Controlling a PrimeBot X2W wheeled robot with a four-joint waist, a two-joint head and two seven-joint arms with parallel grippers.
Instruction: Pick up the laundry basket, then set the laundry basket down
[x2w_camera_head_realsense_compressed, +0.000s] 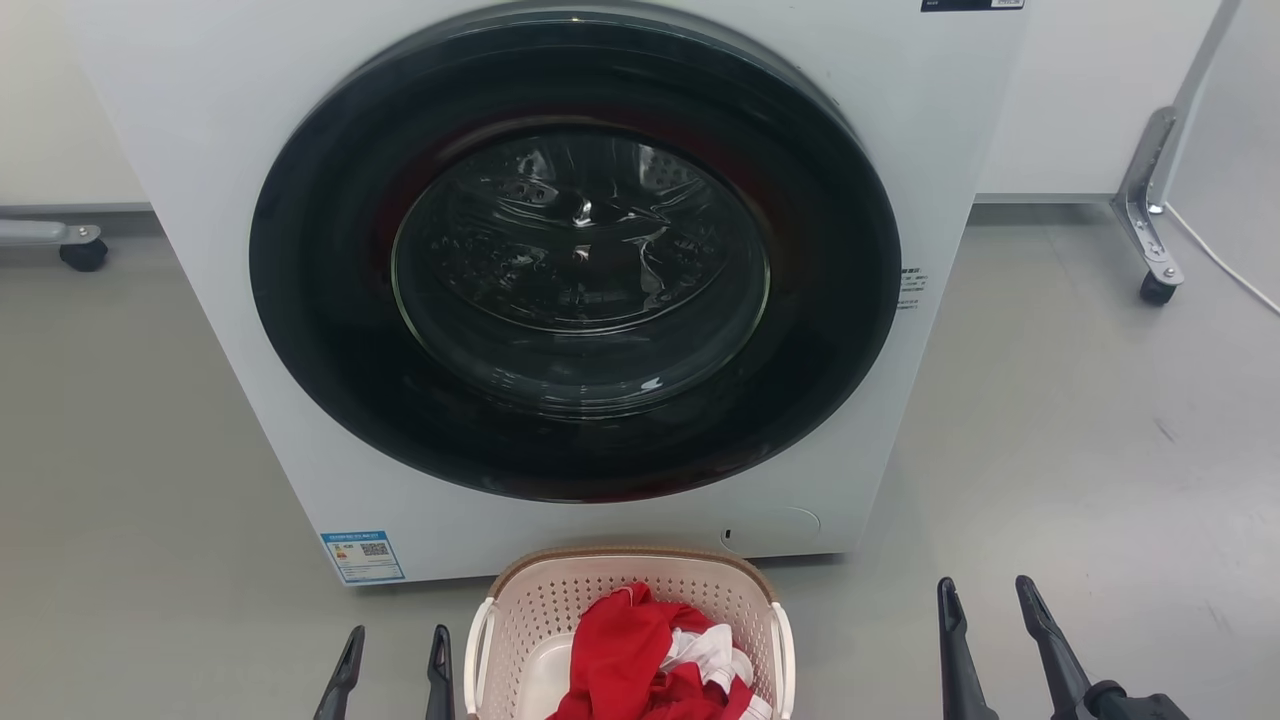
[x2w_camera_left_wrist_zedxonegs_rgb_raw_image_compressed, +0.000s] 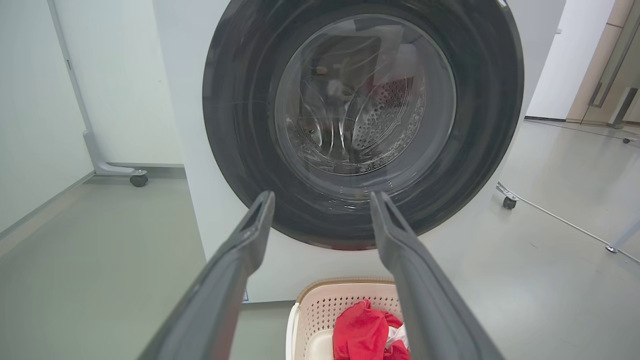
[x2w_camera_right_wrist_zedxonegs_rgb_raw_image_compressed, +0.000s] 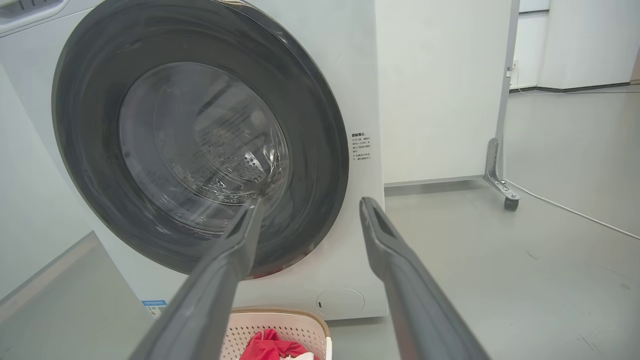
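Note:
The laundry basket (x2w_camera_head_realsense_compressed: 560, 600), cream-white and perforated with a brown rim and white side handles, stands on the floor just in front of the washer, holding red and white clothes (x2w_camera_head_realsense_compressed: 640, 660). My left gripper (x2w_camera_head_realsense_compressed: 397, 644) is open just left of the basket's left handle. Off to the basket's right, apart from it, my right gripper (x2w_camera_head_realsense_compressed: 988, 594) is open. The left wrist view shows the basket (x2w_camera_left_wrist_zedxonegs_rgb_raw_image_compressed: 325, 305) low between my open fingers. In the right wrist view the basket (x2w_camera_right_wrist_zedxonegs_rgb_raw_image_compressed: 260, 322) sits at the bottom, left of centre.
A white front-loading washer (x2w_camera_head_realsense_compressed: 240, 120) with a shut dark round door (x2w_camera_head_realsense_compressed: 575, 255) rises right behind the basket. Wheeled partition feet stand at the left (x2w_camera_head_realsense_compressed: 82, 250) and right (x2w_camera_head_realsense_compressed: 1155, 285). A white cable (x2w_camera_head_realsense_compressed: 1225, 265) runs along the grey floor at the far right.

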